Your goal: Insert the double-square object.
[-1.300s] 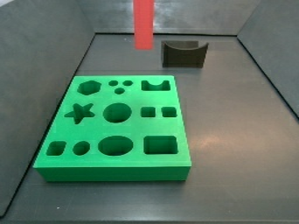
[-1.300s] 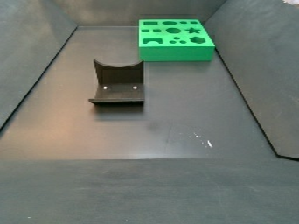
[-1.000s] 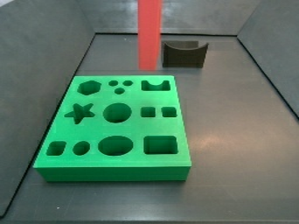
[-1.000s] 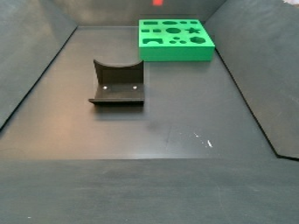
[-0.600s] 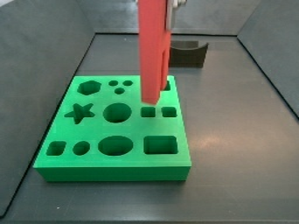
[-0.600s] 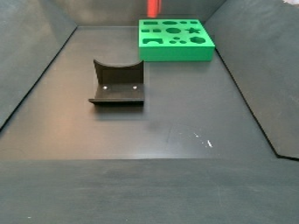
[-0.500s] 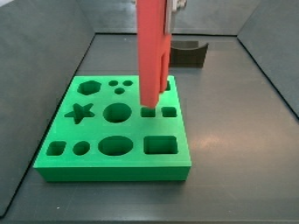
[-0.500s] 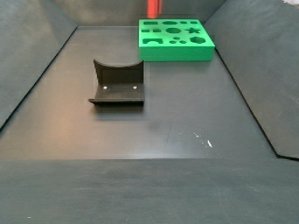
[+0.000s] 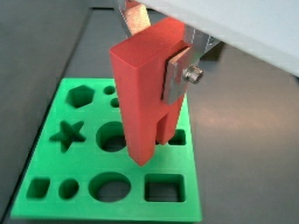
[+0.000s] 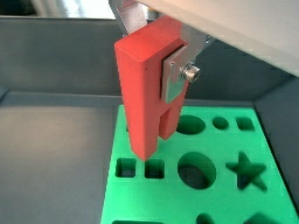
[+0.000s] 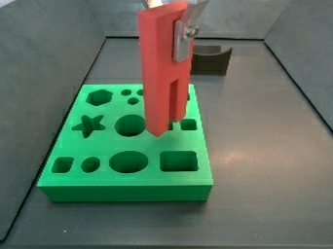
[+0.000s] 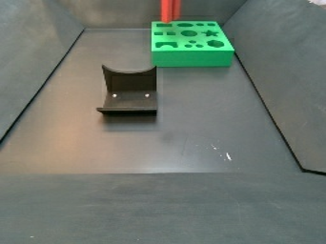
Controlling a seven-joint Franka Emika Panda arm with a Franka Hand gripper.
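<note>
The double-square object (image 11: 159, 68) is a long red bar with two square legs, hanging upright. My gripper (image 11: 177, 27) is shut on its upper end; a silver finger (image 9: 176, 79) presses its side in both wrist views (image 10: 177, 74). The bar's forked lower end hovers just above the green block (image 11: 124, 190), over the pair of small square holes (image 10: 142, 169). One of these holes (image 11: 189, 124) shows beside the bar in a side view. The bar (image 12: 167, 10) also shows above the block (image 12: 192, 55) at the far end.
The fixture (image 12: 128, 91), a dark bracket on a base plate, stands on the floor apart from the block; it also shows behind the block in a side view (image 11: 205, 58). Grey walls enclose the floor. The block has several other shaped holes.
My gripper has come down with the red bar from behind the block to above its square holes; the bar's lower end now sits lower and closer to the block's top.
</note>
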